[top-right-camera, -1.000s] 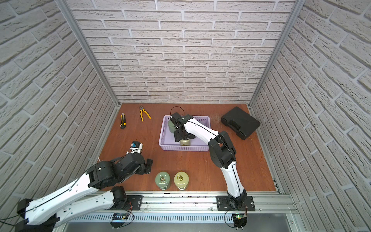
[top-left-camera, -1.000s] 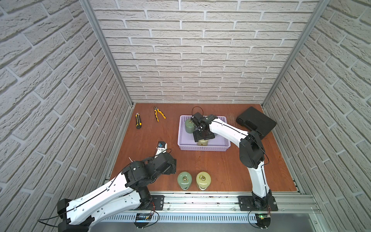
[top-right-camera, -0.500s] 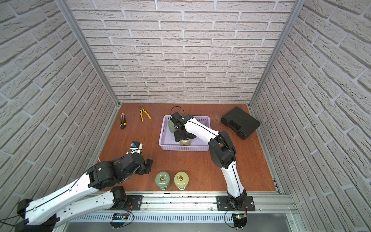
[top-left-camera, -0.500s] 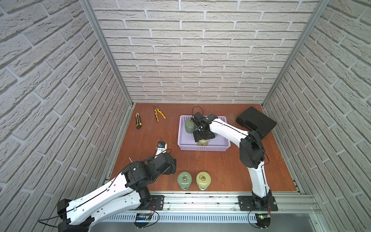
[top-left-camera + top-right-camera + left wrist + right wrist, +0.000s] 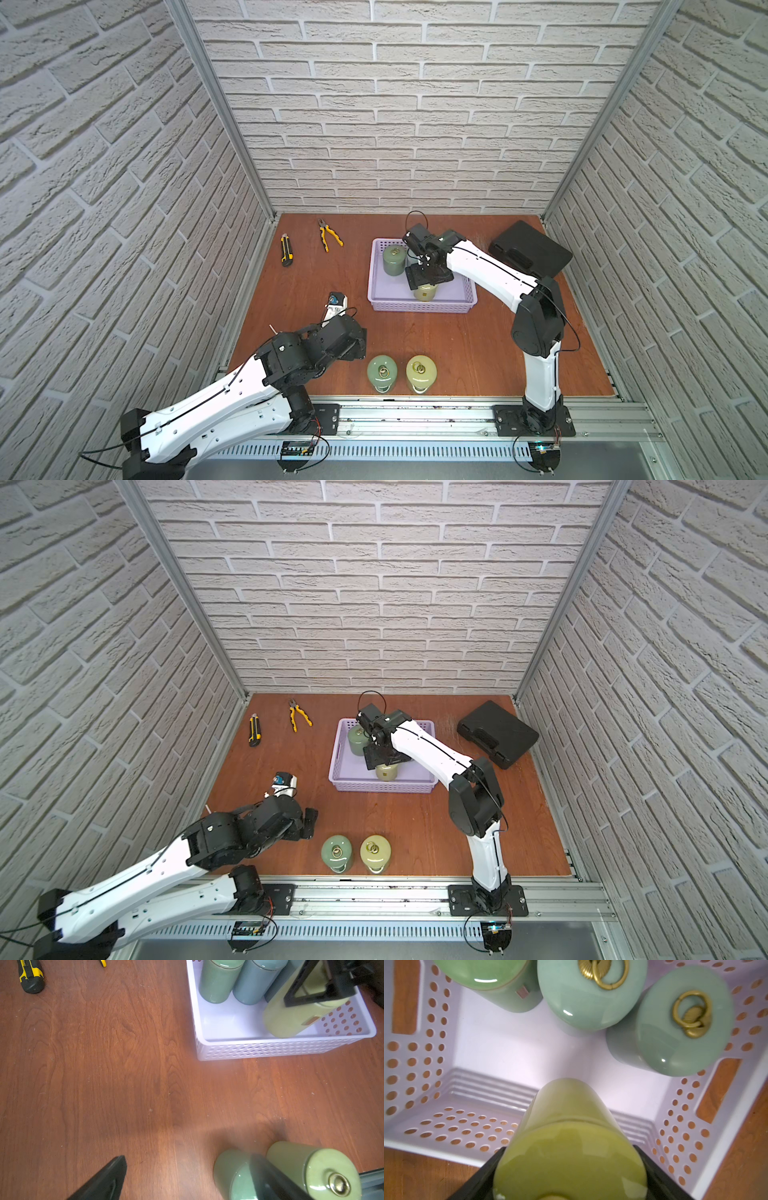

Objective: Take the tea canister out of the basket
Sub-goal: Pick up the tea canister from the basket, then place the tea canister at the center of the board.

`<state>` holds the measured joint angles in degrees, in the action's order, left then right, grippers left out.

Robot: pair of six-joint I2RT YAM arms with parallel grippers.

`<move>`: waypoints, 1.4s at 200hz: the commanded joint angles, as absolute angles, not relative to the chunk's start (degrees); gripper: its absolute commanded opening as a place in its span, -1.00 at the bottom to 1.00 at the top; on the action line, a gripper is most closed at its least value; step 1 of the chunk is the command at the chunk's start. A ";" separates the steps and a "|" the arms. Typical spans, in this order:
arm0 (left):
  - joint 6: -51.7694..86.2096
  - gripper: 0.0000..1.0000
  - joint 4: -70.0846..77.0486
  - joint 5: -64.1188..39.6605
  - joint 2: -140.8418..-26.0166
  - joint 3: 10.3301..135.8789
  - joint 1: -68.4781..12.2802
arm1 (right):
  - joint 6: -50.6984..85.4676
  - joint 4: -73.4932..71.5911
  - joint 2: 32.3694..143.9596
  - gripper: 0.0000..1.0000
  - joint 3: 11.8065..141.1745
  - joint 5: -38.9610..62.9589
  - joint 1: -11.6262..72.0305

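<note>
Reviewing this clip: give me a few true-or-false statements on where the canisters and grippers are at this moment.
1. The right gripper is closed on the yellow-green canister inside the basket. True.
2. The left gripper holds a canister. False: it is open and empty, beside the front green canister.
3. Two canisters stand on the table outside the basket. True: the front green canister and the front yellow canister.
4. The black case lies in the basket. False: it lies on the table beside the basket.
</note>
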<state>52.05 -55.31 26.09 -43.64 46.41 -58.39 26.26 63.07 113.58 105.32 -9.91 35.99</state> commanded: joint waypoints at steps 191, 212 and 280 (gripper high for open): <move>50.01 0.97 -51.69 28.27 -46.81 47.61 -57.20 | 30.90 64.60 87.30 -0.04 87.83 -12.60 41.54; 49.49 0.96 -51.36 28.23 -47.45 47.89 -56.61 | 32.81 64.36 84.56 -0.04 84.36 -12.91 43.05; 48.89 0.97 -50.20 26.65 -49.22 48.15 -54.61 | 39.19 63.25 77.26 -0.05 74.31 -13.30 48.50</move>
<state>49.67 -52.01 26.98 -48.93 46.76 -55.51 35.31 66.37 80.88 76.05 -11.33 46.41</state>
